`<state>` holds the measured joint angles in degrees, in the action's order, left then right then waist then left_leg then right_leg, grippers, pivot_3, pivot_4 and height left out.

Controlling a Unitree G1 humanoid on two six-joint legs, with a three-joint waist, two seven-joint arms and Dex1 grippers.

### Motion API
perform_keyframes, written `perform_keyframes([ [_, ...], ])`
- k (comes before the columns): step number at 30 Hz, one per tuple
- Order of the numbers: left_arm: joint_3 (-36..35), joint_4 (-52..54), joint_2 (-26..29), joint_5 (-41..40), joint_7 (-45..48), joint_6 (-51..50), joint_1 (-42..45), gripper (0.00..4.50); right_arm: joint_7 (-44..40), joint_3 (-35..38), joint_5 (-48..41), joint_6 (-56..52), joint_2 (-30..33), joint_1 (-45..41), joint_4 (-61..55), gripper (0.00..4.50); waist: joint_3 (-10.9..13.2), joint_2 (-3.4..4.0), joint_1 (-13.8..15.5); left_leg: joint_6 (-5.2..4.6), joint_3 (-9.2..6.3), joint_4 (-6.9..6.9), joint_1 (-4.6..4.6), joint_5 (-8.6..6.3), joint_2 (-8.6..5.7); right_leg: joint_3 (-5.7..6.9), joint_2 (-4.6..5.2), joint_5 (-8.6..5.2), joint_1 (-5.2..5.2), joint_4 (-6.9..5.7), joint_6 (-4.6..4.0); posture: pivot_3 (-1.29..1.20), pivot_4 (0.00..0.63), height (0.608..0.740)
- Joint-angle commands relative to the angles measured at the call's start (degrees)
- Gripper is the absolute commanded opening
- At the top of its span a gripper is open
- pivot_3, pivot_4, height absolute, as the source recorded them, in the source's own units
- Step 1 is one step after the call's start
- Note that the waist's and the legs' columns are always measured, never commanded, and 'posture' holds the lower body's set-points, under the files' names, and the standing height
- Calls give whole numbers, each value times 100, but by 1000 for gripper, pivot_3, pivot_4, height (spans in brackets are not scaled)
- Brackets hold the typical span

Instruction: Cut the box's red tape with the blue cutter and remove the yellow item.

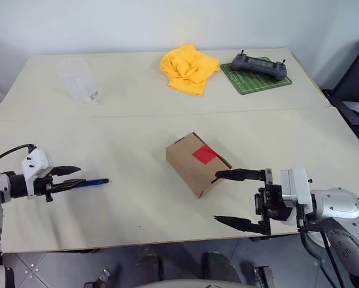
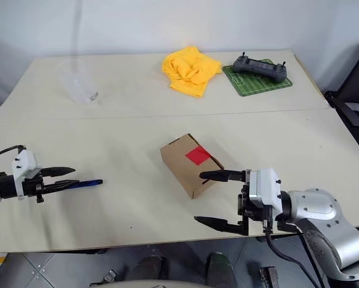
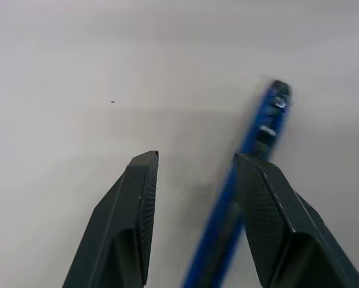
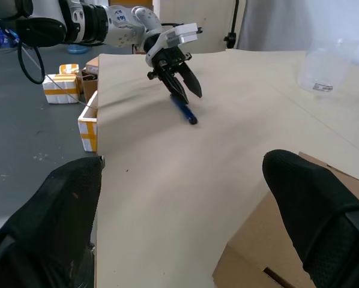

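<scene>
"Two black-fingered grippers. Which one is nearer the slim blue pen-shaped cutter (image 1: 86, 182)?"

"The left gripper (image 1: 68, 178). Its fingers sit apart, and the cutter lies along one of them (gripped or not, I cannot tell), pointing at the small brown cardboard box (image 1: 196, 162)."

"And the right gripper (image 1: 235, 198)?"

"Wide open, just beside the box, red tape (image 1: 205, 155) on top."

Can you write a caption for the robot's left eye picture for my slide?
Left gripper with the blue cutter, open right gripper near the red-taped box.
</scene>
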<state>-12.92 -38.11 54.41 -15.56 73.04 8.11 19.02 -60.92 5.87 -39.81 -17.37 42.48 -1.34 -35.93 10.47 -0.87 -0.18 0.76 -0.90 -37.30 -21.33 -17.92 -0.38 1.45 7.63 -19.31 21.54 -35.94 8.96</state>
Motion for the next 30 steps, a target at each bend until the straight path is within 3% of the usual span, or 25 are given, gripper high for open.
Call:
perform_keyframes([
  [1,-140,-11,96,-170,251,-17,25,2100,47,12,-48,88,-26,35,-263,4500,1,-1,6,0,0,0,0,0,0,0,0,0,0,0,0,0,150,740],
  [17,645,-1610,599,730,1409,858,1049,2100,-9,56,-72,60,43,79,-229,4500,4,-7,-9,0,23,1,0,-1,-22,4,-5,0,2,-1,0,0,150,740],
  [30,1098,-2672,294,1355,999,1592,1643,2100,51,104,-111,-13,88,160,-351,4500,4,-8,30,-2,53,-11,4,-1,-20,10,-2,0,2,-6,0,0,150,740],
])
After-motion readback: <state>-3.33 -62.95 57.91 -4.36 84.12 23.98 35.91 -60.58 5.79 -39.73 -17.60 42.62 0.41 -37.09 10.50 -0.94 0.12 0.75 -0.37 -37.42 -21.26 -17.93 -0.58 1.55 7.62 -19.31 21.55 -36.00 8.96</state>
